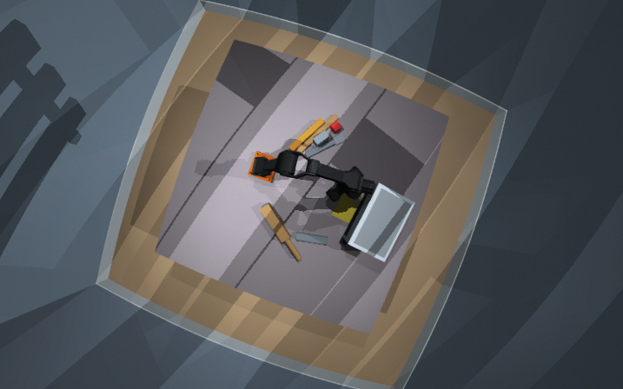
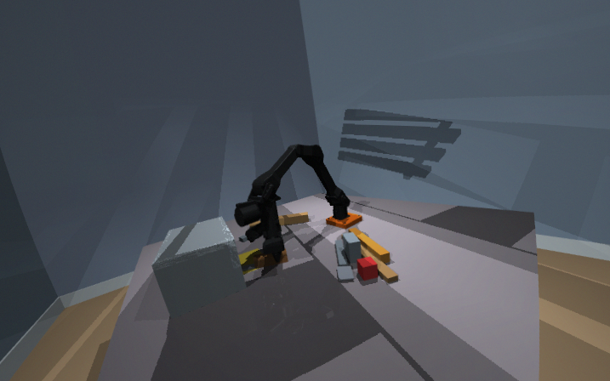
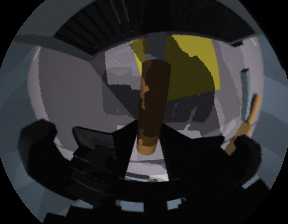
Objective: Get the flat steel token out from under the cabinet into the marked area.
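My gripper [image 2: 275, 258] [image 3: 148, 123] is shut on the brown handle [image 3: 156, 85] [image 2: 264, 261] of a tool, low in front of the cabinet [image 1: 381, 222] [image 2: 197, 270]. The tool's narrow grey blade [image 3: 156, 47] points at the cabinet's dark slatted front [image 3: 110, 25] and passes over the yellow marked area [image 1: 346, 214] [image 2: 247, 258] [image 3: 195, 55]. Its far end is hidden at the cabinet front; I cannot tell how far it reaches underneath. The steel token cannot be made out in any view.
An orange bar [image 1: 306, 135] [image 2: 373, 247], a tan stick [image 2: 387, 273], a grey block [image 1: 321, 138] [image 2: 351, 246] and a red cube [image 1: 335, 126] [image 2: 367, 268] lie grouped beside the arm. On its other side lie a wooden paddle [image 1: 275, 222] and a flat grey bar [image 1: 311, 238] [image 3: 246, 95].
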### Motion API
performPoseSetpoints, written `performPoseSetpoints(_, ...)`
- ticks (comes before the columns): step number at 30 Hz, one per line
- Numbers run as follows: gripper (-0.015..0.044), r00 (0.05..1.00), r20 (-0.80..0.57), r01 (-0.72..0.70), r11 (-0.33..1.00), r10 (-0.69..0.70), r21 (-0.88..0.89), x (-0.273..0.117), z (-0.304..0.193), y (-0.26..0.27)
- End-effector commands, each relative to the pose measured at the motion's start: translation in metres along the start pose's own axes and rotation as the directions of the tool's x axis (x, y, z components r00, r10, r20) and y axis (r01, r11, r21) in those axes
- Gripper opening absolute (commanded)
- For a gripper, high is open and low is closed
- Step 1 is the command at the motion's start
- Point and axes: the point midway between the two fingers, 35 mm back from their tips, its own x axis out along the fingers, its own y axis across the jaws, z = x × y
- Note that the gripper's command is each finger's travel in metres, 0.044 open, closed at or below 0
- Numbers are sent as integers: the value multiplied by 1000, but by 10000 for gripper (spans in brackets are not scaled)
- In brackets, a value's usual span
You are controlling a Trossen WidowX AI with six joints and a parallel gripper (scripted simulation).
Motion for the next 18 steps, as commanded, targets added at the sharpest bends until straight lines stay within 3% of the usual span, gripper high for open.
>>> performPoseSetpoints(1,0,1000,-2,3,1000,-3,2,1,-6,0)
performPoseSetpoints(18,0,1000,-3,3,1000,-3,2,1,-25,0)
